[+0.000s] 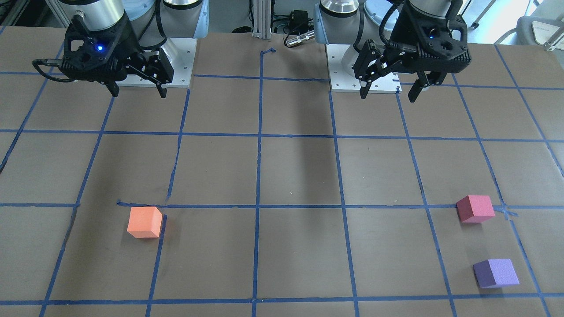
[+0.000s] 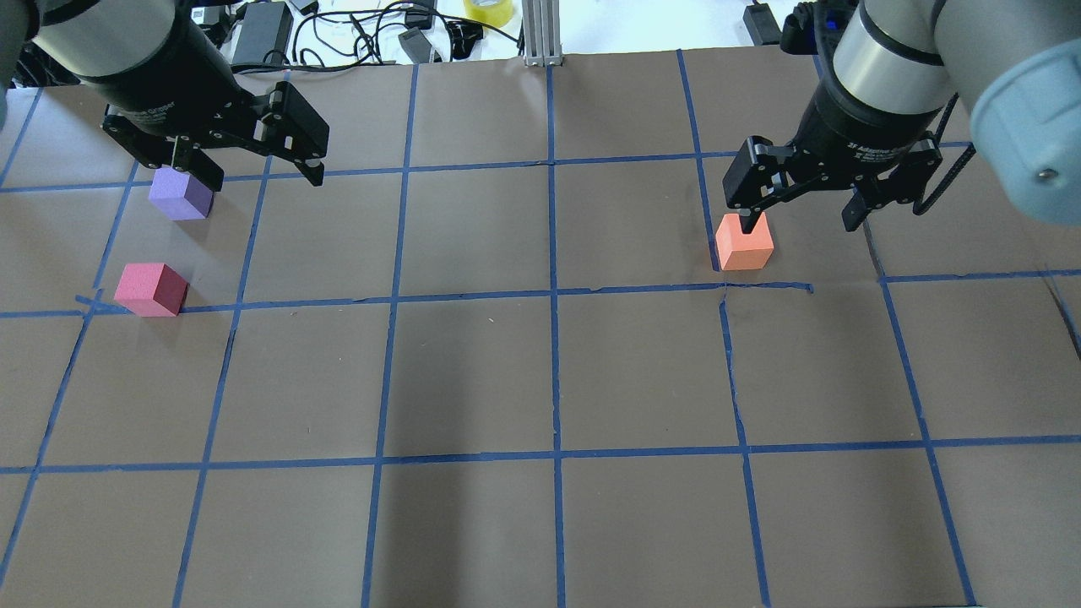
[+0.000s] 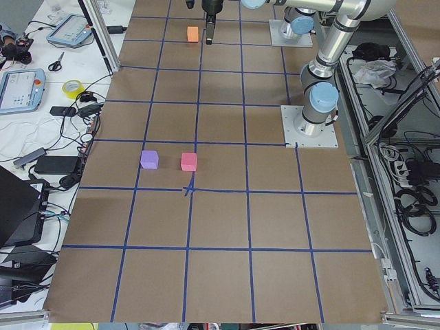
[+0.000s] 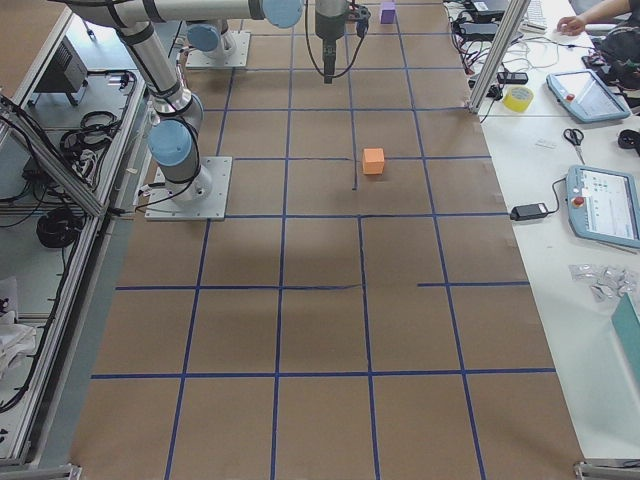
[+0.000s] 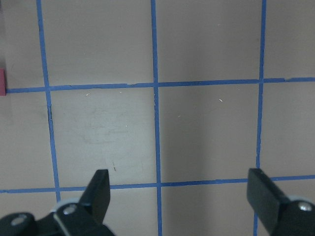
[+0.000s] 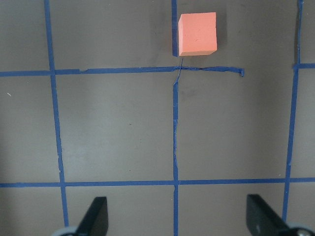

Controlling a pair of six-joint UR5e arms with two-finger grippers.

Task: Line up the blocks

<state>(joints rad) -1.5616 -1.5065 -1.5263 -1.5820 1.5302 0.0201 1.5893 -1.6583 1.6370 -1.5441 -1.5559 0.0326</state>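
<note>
Three foam blocks lie apart on the brown table. The orange block [image 1: 144, 222] [image 2: 744, 242] sits on my right side and shows at the top of the right wrist view [image 6: 197, 34]. The red-pink block [image 1: 475, 208] [image 2: 150, 289] and the purple block [image 1: 495, 273] [image 2: 180, 193] lie near each other on my left side. A sliver of the red-pink block [image 5: 2, 81] shows at the left edge of the left wrist view. My left gripper [image 1: 387, 96] [image 2: 263, 180] [image 5: 178, 179] is open and empty, high above the table. My right gripper [image 1: 140, 93] [image 2: 798, 225] [image 6: 177, 202] is open and empty too, also held high.
Blue tape [image 2: 553, 295] marks a grid on the table. The arm base plates [image 1: 154, 79] [image 1: 352, 83] stand at the robot's edge. Cables and a yellow tape roll [image 2: 488, 10] lie beyond the far edge. Tablets and tools lie on a side bench [image 4: 600, 200].
</note>
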